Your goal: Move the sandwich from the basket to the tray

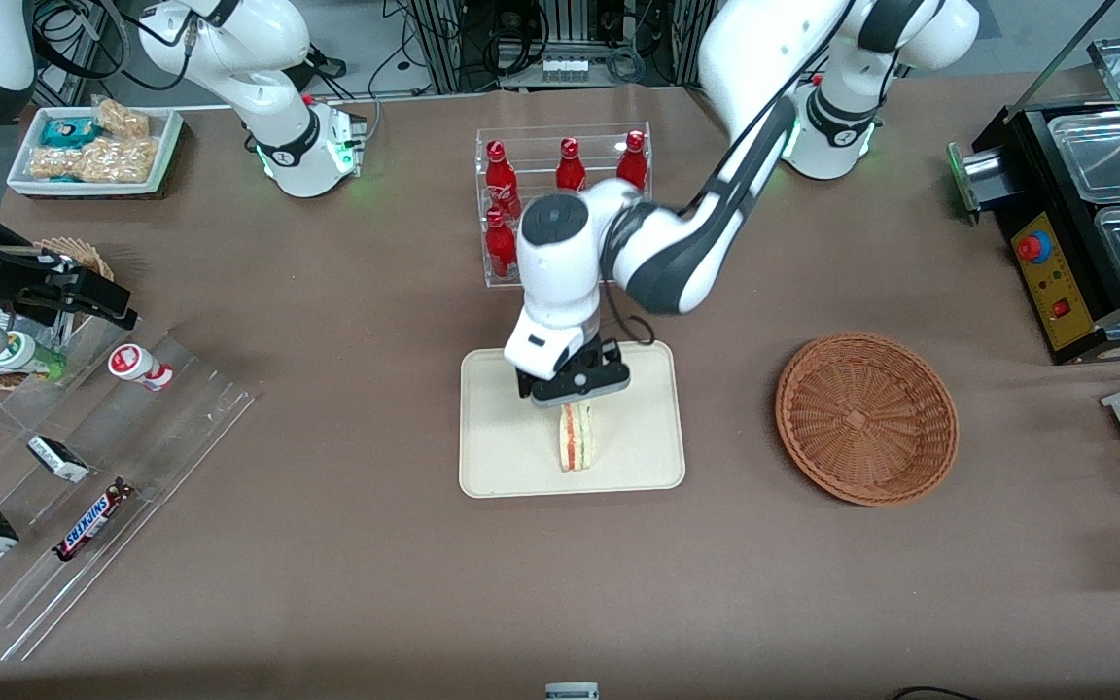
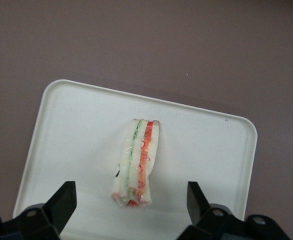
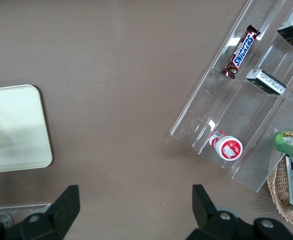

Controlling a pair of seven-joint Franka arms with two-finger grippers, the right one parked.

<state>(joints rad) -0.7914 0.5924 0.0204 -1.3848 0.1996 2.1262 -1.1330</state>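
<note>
The sandwich [image 1: 576, 437] rests on the tray [image 1: 497, 437], standing on edge so its red-orange and green filling layers face up between pale bread slices. Its long axis runs from the tray's rim nearest the front camera toward the bottle rack [image 1: 565, 199]. The tray is a flat, smooth cream rectangle with rounded corners and a low rim. The gripper [image 1: 579, 384] hangs well above the sandwich's farther end; its dark fingers [image 2: 61, 202] are spread wide, one each side of the sandwich, touching nothing. The round, reddish-brown woven wicker basket [image 1: 866, 418] lies on the brown table [image 1: 327, 583] beside the tray, toward the working arm's end.
</note>
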